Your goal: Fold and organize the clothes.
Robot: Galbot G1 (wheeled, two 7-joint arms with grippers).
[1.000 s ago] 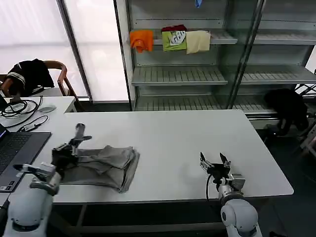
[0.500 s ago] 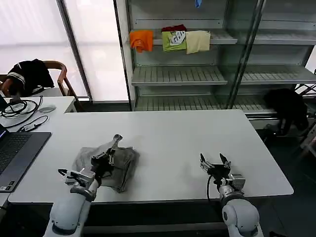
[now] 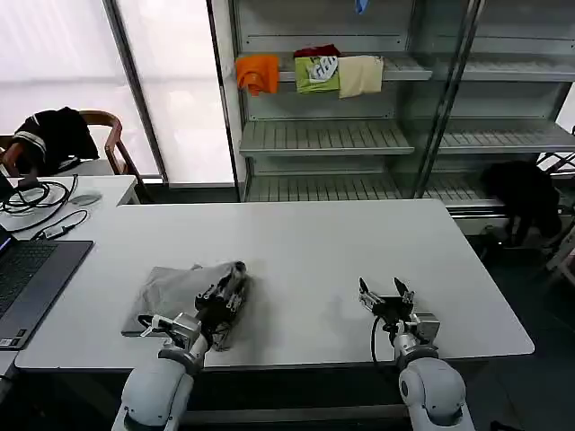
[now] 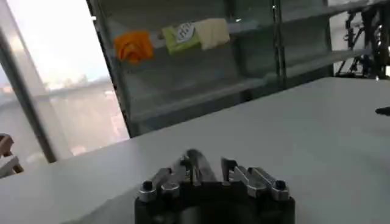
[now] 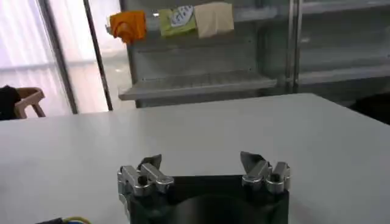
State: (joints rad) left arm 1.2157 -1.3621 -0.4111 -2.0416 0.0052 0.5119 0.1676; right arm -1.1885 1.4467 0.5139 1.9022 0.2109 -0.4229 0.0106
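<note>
- White rectangular bench (image 3: 314, 233) in a bright room, with tall windows to the left and a grey metal shelf rack (image 3: 323, 135) behind.
- Light grey cotton T-shirt (image 3: 171, 289) lying near the front left edge of the bench, partly folded, with its right side doubled over into a thicker ridge.
- Left tool (image 3: 226, 292) low at that right ridge, touching the cloth; cannot tell whether clamped on the fabric or released.
- Right tool (image 3: 384, 294) near the front edge of the bench, well apart from the shirt, spread wide and holding nothing.
- Probably mid-fold: once an edge is gripped, lay it flat and square over the layer below before letting go.
- Keep the pull low and even so the bottom layer does not slide or bunch.
- Release only once the cloth rests on the bench, then lift straight up to avoid dragging the fold open.
- Consider bringing the idle right tool over to pin the near edge for the next fold.
- Count: one grey T-shirt on the bench; two tools.
- Four garments on the top shelf: orange (image 3: 258, 72), red, green (image 3: 317, 74), cream (image 3: 360, 75).
- One dark laptop (image 3: 27, 274) at the left.
</note>
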